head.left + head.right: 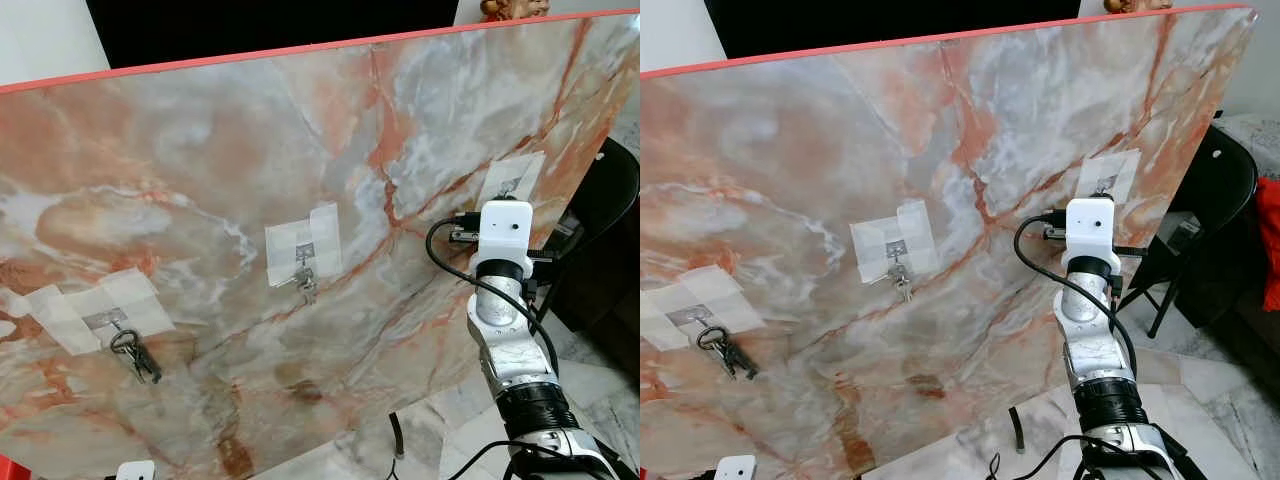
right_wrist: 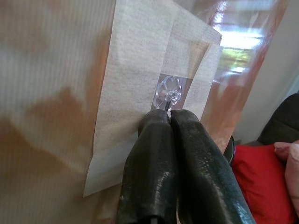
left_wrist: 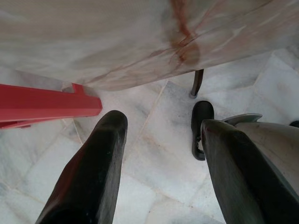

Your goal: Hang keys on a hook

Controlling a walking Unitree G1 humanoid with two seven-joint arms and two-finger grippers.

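Note:
A marble board (image 1: 200, 170) leans in front of me with three taped patches. A bunch of dark keys (image 1: 135, 355) hangs from the left hook (image 1: 108, 320). A few small silver keys hang from the middle hook (image 1: 303, 250). My right arm (image 1: 505, 300) reaches up to the right patch (image 1: 512, 180). My right gripper (image 2: 169, 112) is shut, its tips touching the peg of the clear flower-shaped hook (image 2: 168, 93). No key can be made out between its fingers. My left gripper (image 3: 161, 123) hangs open over the floor.
A black folding chair (image 1: 610, 200) stands just right of the board, with something red (image 1: 1270, 240) beyond it. A red frame piece (image 3: 46, 105) lies on the tiled floor by the board's lower edge. A black foot (image 3: 201, 126) and a thin leg (image 3: 197, 84) stand nearby.

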